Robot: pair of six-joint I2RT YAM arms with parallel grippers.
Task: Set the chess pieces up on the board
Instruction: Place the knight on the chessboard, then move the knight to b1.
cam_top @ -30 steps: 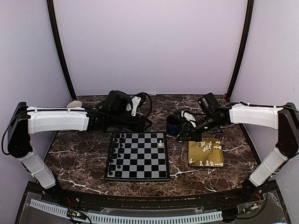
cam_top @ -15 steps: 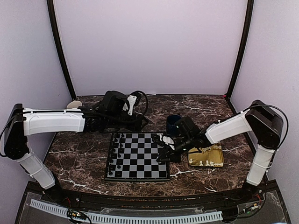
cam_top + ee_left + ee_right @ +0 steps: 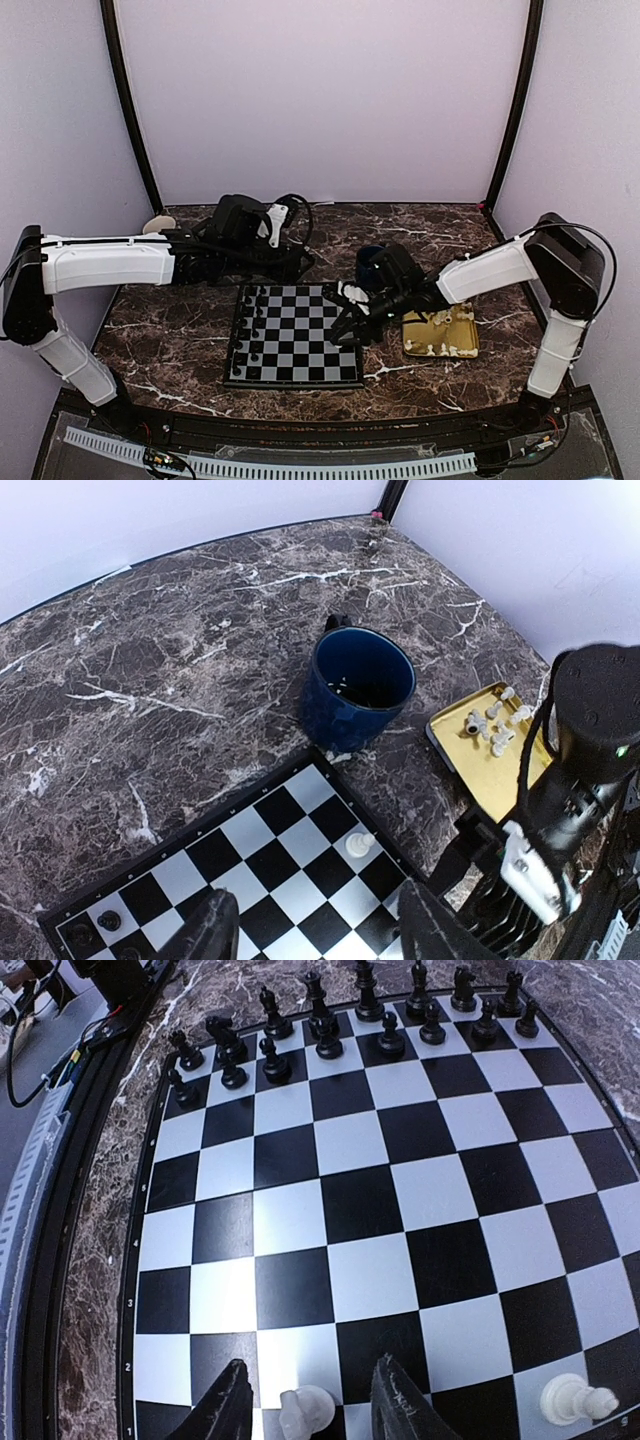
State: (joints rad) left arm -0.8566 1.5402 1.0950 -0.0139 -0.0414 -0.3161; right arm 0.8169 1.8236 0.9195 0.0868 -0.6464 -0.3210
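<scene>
The board (image 3: 293, 340) lies in the middle of the table, with black pieces (image 3: 320, 1020) lined along its far side in the right wrist view. My right gripper (image 3: 311, 1363) hangs low over the board's near edge, open. A cream-white chess piece (image 3: 305, 1412) sits on the board between its fingers, with a gap on each side. A second white piece (image 3: 572, 1398) sits a few squares to the right, also seen in the left wrist view as the white piece (image 3: 359, 843). My left gripper (image 3: 320, 920) hovers open above the board, holding nothing.
A gold tray (image 3: 447, 347) with several white pieces lies right of the board. A dark blue mug (image 3: 357, 688) stands just behind the board's corner. The right arm (image 3: 580, 810) reaches in beside the tray. A pale round thing (image 3: 158, 224) sits at the far left.
The right arm swung from the gold tray to the board's right edge and lowered there. Its jaws have just opened, leaving a white piece on the board between them. The left arm barely moved.
</scene>
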